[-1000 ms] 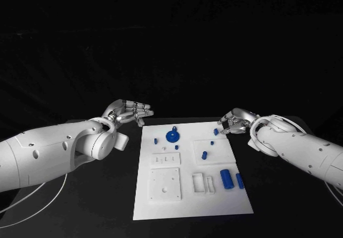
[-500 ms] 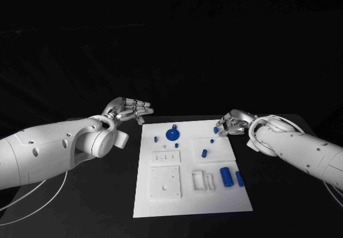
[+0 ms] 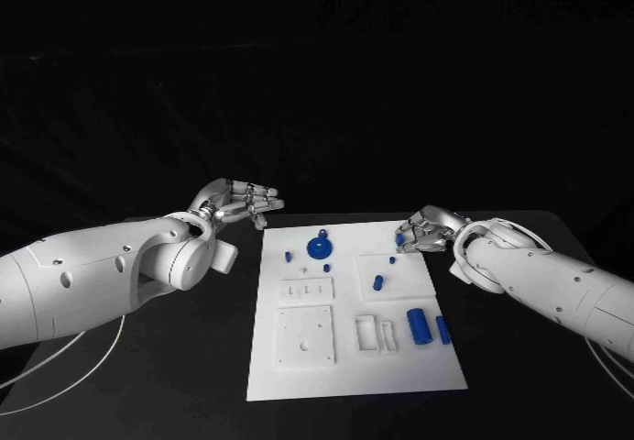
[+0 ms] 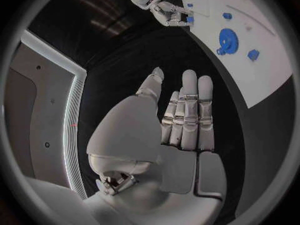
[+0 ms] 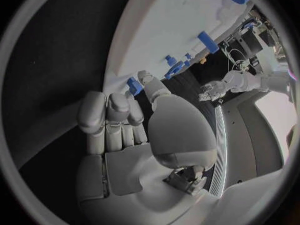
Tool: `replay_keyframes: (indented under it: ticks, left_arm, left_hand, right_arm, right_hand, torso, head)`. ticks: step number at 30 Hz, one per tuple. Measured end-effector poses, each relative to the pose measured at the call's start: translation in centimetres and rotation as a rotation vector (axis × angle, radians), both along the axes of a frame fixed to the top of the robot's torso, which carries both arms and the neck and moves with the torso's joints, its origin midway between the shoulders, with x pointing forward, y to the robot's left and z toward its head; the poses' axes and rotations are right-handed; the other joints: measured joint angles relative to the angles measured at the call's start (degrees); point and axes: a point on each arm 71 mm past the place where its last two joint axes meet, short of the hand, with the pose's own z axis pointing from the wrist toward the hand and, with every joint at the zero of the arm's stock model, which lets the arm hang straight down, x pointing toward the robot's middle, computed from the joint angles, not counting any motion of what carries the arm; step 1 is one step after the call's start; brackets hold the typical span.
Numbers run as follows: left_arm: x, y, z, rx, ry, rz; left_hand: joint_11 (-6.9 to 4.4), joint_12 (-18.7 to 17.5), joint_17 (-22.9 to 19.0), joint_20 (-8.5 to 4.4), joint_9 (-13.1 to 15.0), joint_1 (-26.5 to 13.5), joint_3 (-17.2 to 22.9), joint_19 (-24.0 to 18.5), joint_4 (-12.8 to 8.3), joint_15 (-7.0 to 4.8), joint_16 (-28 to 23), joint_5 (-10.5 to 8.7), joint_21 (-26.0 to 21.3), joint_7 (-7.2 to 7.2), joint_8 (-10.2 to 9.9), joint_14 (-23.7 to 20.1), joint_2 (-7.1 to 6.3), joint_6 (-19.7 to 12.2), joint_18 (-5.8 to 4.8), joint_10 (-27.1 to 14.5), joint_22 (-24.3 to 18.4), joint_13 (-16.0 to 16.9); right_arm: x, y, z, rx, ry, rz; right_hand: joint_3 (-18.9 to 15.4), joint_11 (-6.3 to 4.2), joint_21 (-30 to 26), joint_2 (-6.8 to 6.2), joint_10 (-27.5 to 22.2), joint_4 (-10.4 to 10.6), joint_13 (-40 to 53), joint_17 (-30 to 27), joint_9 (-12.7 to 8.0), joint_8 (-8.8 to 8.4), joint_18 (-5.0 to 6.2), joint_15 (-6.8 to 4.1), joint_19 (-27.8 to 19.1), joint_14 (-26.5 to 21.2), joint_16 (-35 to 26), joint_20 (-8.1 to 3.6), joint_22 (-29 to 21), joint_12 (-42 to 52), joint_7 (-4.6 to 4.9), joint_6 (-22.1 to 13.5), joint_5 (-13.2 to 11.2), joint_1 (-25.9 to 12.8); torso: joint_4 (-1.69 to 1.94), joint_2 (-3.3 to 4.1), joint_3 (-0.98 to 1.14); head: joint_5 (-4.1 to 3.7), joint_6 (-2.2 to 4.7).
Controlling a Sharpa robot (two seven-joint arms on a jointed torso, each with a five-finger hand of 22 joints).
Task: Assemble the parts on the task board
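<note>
Blue gear (image 3: 319,248) and two cylinders (image 3: 420,327) on task board (image 3: 397,376).

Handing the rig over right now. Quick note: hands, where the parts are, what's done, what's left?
Left hand: open, holds nothing, off the far left corner of the task board.
Right hand: at the board's far right edge, fingertips at a small blue part; whether it grips it I cannot tell.
Parts: blue gear at the far middle, a small blue piece on the raised square, two blue cylinders side by side near the right edge.
Done: cannot tell.
Left: most parts appear loose; the near white fixtures hold none.
</note>
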Motion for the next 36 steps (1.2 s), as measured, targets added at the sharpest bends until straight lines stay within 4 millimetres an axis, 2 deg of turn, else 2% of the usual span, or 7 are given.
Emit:
replay_keyframes:
  ticks: [3, 10, 18, 25, 36]
  left_arm:
    - [0.0, 0.03, 0.01, 0.0, 0.0, 0.0]
    - [0.0, 0.09, 0.02, 0.0, 0.0, 0.002]
    - [-0.01, 0.12, 0.02, 0.0, 0.0, 0.002]
    - [-0.01, 0.16, 0.02, 0.0, 0.0, 0.003]
    - [-0.03, 0.23, 0.02, 0.0, 0.0, 0.004]
  left_hand:
    - [0.0, 0.0, 0.0, 0.0, 0.0, 0.0, 0.0, 0.0, 0.0, 0.0, 0.03, 0.0, 0.0, 0.06, 0.0, 0.0, 0.0, -0.06, -0.03, 0.0, 0.0, 0.0]
    - [0.0, 0.0, 0.0, 0.0, 0.0, 0.0, 0.0, 0.0, 0.0, 0.0, 0.22, 0.0, 0.0, 0.21, 0.0, 0.0, 0.0, -0.21, -0.25, 0.0, 0.0, 0.0]
    - [0.0, 0.0, 0.01, 0.01, 0.0, 0.0, 0.0, 0.0, 0.0, 0.0, 0.22, 0.0, 0.0, 0.22, 0.0, 0.0, 0.0, -0.21, 0.51, 0.0, 0.06, 0.0]
    - [0.0, 0.0, 0.01, 0.01, 0.0, 0.0, 0.0, 0.01, 0.0, 0.0, 0.22, 0.0, 0.0, 0.22, 0.0, 0.0, 0.0, -0.21, 0.5, 0.0, 0.05, 0.0]
    - [0.0, 0.0, 0.01, 0.01, 0.0, 0.0, 0.0, 0.01, 0.0, 0.0, 0.22, 0.0, 0.0, 0.22, 0.0, 0.0, 0.0, -0.21, 0.46, 0.0, 0.04, 0.0]
  right_arm:
    - [-0.02, 0.13, -0.15, 0.006, -0.001, -0.002]
    - [0.0, 0.23, -0.29, 0.014, -0.01, -0.008]
    - [0.03, 0.19, -0.27, 0.018, -0.019, -0.014]
    - [0.03, 0.21, -0.25, 0.021, -0.024, -0.016]
    - [0.03, 0.33, -0.29, 0.025, -0.028, -0.017]
  right_hand:
    - [0.46, 0.0, 0.0, 0.21, 0.0, 0.46, 0.0, 0.0, 0.0, 0.0, 0.0, 0.0, 0.0, 0.0, 0.0, 0.0, 0.0, 0.0, 0.0, 0.0, -0.92, 0.21]
    - [4.61, 0.01, 0.0, 0.45, 0.0, 0.26, 0.12, -0.01, 0.0, 0.0, 0.0, 0.01, 0.0, -0.01, 0.0, 0.0, 0.0, 0.0, -0.16, 1.3, -4.75, 0.41]
    - [11.37, 0.13, 0.0, 1.44, 0.1, -0.6, 0.27, -0.02, 0.0, 0.0, 0.0, 0.01, 0.0, -0.01, 0.0, 0.01, 0.0, 0.28, -0.22, 4.06, -9.79, -0.57]
    - [13.38, 0.13, 0.0, 1.81, 0.1, -1.37, 0.27, -0.02, 0.06, 0.0, 0.0, 0.02, 0.0, -0.01, 0.0, 0.01, 0.0, 0.28, -0.19, 5.4, -11.66, -0.95]
    - [13.72, 0.33, 0.0, 2.51, 0.3, -1.95, 0.41, -0.03, 0.62, -0.36, -0.01, 0.02, 0.0, -0.01, 0.0, 0.01, 0.0, 0.49, -0.48, 9.01, -11.74, -1.16]
  torso:
    - [0.02, -0.01, 0.02]
    - [0.02, -0.04, 0.03]
    - [-0.02, -0.07, 0.07]
    - [-0.03, -0.07, 0.1]
    - [-0.05, -0.06, 0.13]
  head:
    - [0.02, -0.12]
    - [0.12, -0.2]
    - [0.12, -0.27]
    - [-0.01, -0.33]
    - [-0.08, -0.43]
